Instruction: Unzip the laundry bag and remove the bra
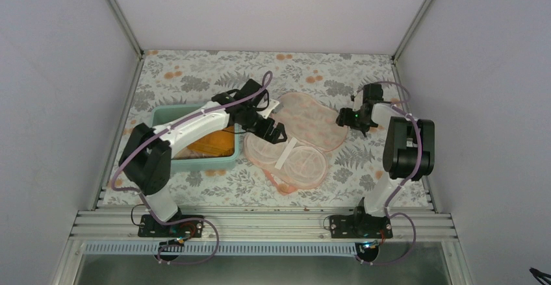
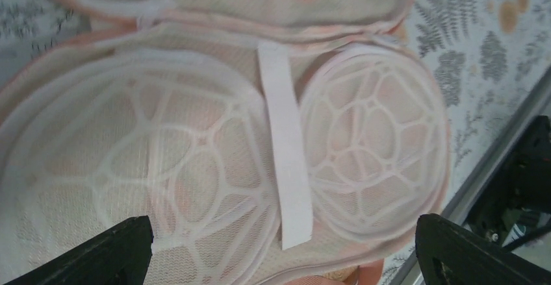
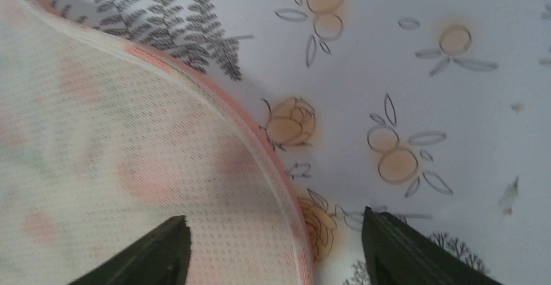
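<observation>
Jaws wide both sides: left over the open laundry bag (image 1: 312, 119), right at its rim. Looks like the bra (image 1: 214, 143) sits in the tub (image 1: 208, 162). Closing now could snag mesh and drag the bag.

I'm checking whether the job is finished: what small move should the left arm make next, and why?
Probably lift the open left gripper up and back off. The laundry bag lies open, its cups look empty, and the bra appears to sit in the teal tub; the right gripper is open too.
</observation>
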### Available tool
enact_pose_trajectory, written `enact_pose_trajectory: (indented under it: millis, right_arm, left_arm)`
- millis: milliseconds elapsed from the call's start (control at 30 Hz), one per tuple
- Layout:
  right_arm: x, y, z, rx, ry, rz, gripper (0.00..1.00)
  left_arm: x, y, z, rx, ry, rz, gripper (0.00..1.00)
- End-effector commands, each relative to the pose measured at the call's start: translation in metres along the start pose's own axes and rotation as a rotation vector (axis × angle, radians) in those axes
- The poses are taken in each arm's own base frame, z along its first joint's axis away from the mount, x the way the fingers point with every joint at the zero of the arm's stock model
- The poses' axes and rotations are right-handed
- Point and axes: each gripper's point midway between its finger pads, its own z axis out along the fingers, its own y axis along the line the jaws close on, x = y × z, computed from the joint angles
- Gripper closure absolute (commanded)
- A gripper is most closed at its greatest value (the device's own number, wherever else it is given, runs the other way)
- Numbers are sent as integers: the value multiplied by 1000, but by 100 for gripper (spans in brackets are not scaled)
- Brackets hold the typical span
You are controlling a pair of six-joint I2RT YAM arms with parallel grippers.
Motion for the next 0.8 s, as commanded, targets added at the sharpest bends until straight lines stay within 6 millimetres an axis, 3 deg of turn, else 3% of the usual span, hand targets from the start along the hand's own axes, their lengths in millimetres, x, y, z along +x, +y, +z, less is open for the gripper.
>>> enact_pose_trajectory:
  millis: [0,167,367,500,767]
  right_arm:
    - [10,10,8,-84,40,-42,46]
    - [3,28,-2,-177,7,-88,56]
    - [2,27,-4,-172,7,-104,95]
    - [-15,23,-26,-145,-77,-96,96]
    - [-52,-1,-110,40,-295,-70,96]
  left_arm:
    - [3,13,14,-53,-7,-111,0]
    - [3,28,24,-113,-8,-128,0]
    - [2,49,23,-184,-40,-137,0]
    - [-5,61,16,-210,-75,-134,0]
    - [-20,70,7,-240,-125,-104,0]
